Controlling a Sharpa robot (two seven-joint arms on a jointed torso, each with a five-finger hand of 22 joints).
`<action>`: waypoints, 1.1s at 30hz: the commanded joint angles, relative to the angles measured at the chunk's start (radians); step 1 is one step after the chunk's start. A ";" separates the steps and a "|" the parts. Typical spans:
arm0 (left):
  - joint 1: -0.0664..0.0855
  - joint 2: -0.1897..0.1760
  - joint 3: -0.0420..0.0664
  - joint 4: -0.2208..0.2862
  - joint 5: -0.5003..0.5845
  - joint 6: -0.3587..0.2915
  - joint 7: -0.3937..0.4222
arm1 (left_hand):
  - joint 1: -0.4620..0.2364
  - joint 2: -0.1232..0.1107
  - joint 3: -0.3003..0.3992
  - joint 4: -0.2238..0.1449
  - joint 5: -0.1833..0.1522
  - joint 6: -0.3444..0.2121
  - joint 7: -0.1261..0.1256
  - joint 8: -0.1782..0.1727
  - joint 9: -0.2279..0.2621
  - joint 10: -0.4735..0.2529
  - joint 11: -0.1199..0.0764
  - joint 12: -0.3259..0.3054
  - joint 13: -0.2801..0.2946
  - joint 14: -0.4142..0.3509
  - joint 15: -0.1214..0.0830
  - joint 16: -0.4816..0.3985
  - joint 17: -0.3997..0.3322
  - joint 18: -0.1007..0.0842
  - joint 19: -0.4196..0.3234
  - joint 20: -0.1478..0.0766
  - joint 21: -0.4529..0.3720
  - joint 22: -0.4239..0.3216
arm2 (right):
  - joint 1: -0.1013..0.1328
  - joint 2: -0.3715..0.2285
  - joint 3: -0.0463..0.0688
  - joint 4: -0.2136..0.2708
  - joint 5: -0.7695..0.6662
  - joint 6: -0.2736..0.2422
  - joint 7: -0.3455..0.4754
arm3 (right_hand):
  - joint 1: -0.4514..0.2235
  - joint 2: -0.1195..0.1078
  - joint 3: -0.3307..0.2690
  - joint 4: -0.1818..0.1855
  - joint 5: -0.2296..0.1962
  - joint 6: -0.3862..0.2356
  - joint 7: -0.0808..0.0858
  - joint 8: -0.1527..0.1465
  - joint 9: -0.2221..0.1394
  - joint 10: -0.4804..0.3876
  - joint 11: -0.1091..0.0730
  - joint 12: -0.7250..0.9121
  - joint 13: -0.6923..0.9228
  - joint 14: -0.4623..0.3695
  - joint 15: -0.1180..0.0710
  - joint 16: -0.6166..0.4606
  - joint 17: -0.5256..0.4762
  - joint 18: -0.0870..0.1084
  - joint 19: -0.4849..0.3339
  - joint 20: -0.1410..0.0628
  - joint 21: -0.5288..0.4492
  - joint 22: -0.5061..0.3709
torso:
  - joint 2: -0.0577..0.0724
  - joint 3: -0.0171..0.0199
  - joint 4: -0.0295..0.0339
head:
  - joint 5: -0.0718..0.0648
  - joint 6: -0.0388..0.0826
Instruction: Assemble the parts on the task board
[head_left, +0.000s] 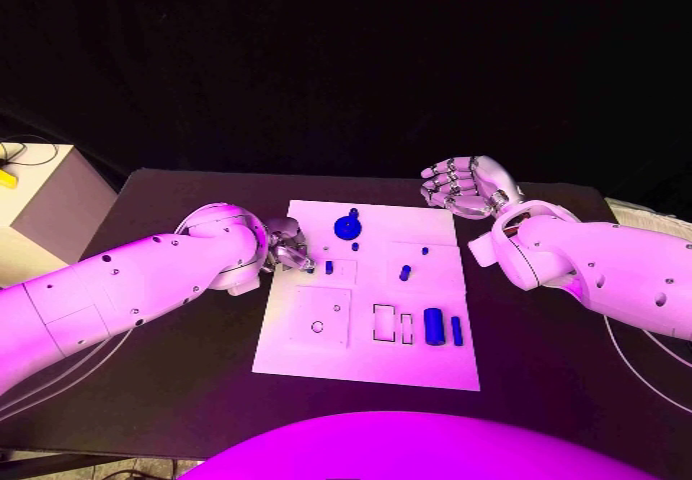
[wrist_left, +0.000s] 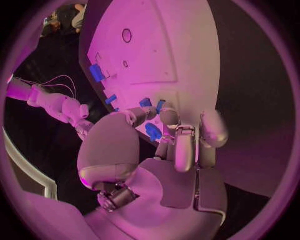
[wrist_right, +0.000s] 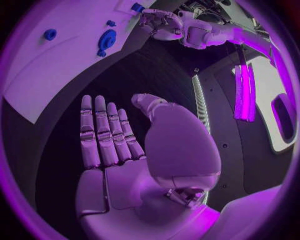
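The white task board (head_left: 368, 345) lies in the middle of the black table. A round blue knob (head_left: 348, 227) stands near its far edge, with small blue pegs (head_left: 329, 267) (head_left: 405, 271) further in. A thick blue cylinder (head_left: 434, 322) and a thin bar (head_left: 457, 331) lie near its right edge. My left hand (head_left: 289, 245) hovers at the board's left edge with its fingers (wrist_left: 178, 145) curled in and a small blue part between thumb and fingertip. A blue part (wrist_left: 154, 132) shows past them on the board. My right hand (head_left: 464, 185) is raised off the board's far right corner, its fingers (wrist_right: 103, 132) straight and holding nothing.
A pale box (head_left: 43, 205) stands beyond the table's left edge. Bare black table (head_left: 548, 380) runs along the board's right and near sides. The board has rectangular recesses (head_left: 387, 322) and a round hole (head_left: 317, 326) toward its near end.
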 joint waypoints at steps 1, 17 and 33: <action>-0.003 0.008 -0.004 0.000 0.020 0.045 -0.006 | -0.011 0.002 0.190 -0.198 0.004 0.005 -0.005 0.004 0.001 0.015 0.000 0.009 0.015 0.096 -0.008 0.007 0.235 -0.021 0.009 0.001 0.007 0.004 | 0.000 0.000 0.000 0.001 -0.002 0.012 0.014 | -0.011 0.002 -0.001 -0.005 0.004 0.007 0.057 -0.006 -0.001 0.009 0.000 0.001 -0.001 0.007 0.002 -0.004 -0.001 0.013 0.007 0.001 0.002 -0.001 | 0.001 0.0001 -0.0004 | 0.000 0.000; -0.003 0.021 -0.007 -0.018 0.021 0.013 -0.012 | -0.031 -0.001 0.075 -0.141 -0.020 0.011 -0.020 -0.002 0.002 0.033 -0.010 0.002 0.028 0.095 -0.015 0.005 0.232 -0.022 0.013 -0.006 0.002 0.004 | 0.000 0.000 0.000 0.003 -0.002 0.012 0.014 | -0.011 0.002 -0.001 -0.005 0.004 0.007 0.057 -0.006 -0.001 0.009 0.000 0.001 -0.001 0.007 0.002 -0.004 -0.001 0.013 0.007 0.001 0.002 -0.001 | 0.000 -0.0003 0.0001 | -0.002 0.000; -0.003 0.014 -0.006 -0.019 0.019 -0.008 -0.025 | -0.051 -0.035 -0.182 0.044 -0.033 0.016 -0.017 -0.027 -0.010 -0.011 -0.005 -0.026 -0.003 0.088 -0.014 -0.007 0.210 -0.017 0.002 -0.006 -0.028 -0.033 | 0.000 -0.002 0.000 0.004 -0.002 0.011 0.014 | -0.013 0.002 0.000 -0.006 0.005 0.007 0.057 -0.007 -0.002 0.009 0.000 0.001 -0.001 0.008 0.002 -0.005 -0.003 0.013 0.008 0.001 0.002 -0.006 | 0.000 -0.0011 0.0001 | -0.003 0.000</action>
